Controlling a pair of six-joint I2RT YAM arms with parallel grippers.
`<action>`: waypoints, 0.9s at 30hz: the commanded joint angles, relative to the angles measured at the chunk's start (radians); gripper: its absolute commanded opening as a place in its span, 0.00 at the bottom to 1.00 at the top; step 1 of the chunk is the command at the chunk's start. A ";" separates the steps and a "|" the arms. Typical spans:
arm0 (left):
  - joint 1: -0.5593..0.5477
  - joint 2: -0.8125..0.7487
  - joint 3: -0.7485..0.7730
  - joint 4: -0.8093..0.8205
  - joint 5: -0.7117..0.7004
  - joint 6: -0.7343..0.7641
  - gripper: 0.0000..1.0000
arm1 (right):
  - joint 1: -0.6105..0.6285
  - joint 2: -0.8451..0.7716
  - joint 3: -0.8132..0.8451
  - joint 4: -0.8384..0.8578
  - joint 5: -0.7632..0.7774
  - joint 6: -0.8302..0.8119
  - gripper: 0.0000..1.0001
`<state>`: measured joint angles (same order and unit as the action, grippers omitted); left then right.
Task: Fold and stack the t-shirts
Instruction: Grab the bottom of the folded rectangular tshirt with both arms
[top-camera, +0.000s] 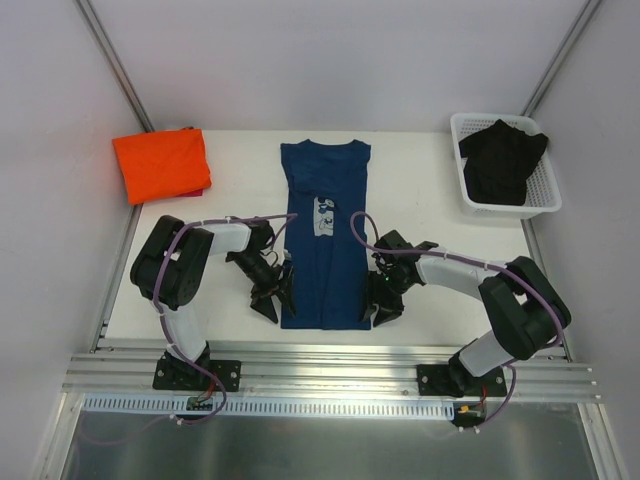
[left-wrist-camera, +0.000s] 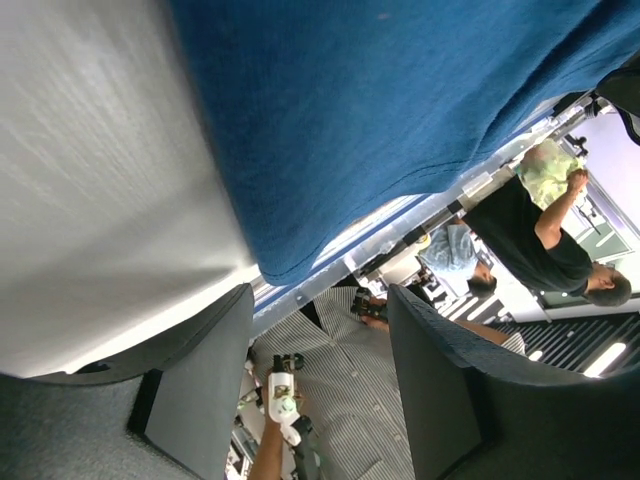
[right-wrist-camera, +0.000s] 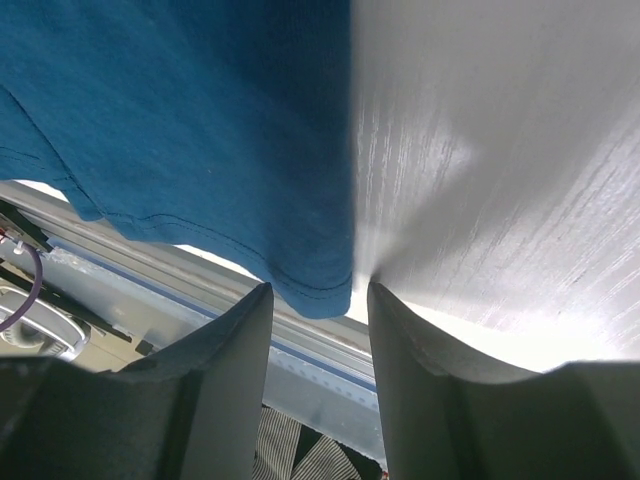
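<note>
Left gripper (left-wrist-camera: 320, 300) and right gripper (right-wrist-camera: 318, 290) rest with jaws apart, clamping nothing. Navy shirt (top-camera: 325, 270) lies flat on the table (top-camera: 420, 200), its bottom corners just ahead of them. Orange shirt (top-camera: 162, 165) sits well beyond the left gripper.

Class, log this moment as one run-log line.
navy blue cloth t-shirt: flat strip | left pincer: open, hem corner | right pincer: open, hem corner | orange cloth t-shirt: folded aside
</note>
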<state>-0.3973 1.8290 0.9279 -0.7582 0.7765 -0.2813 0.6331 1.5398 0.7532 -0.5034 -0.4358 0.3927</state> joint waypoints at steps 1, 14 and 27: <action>0.012 -0.019 -0.026 -0.001 0.001 -0.022 0.54 | 0.002 0.002 -0.002 0.009 -0.026 0.018 0.47; -0.009 0.042 -0.018 0.033 -0.016 -0.050 0.52 | -0.003 0.008 -0.011 0.032 -0.018 0.014 0.46; -0.040 0.041 -0.027 0.043 0.024 -0.055 0.42 | -0.001 0.097 0.069 0.068 -0.050 0.014 0.39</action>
<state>-0.4267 1.8599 0.9241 -0.6891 0.7841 -0.3038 0.6327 1.6157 0.7902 -0.4633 -0.4938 0.4038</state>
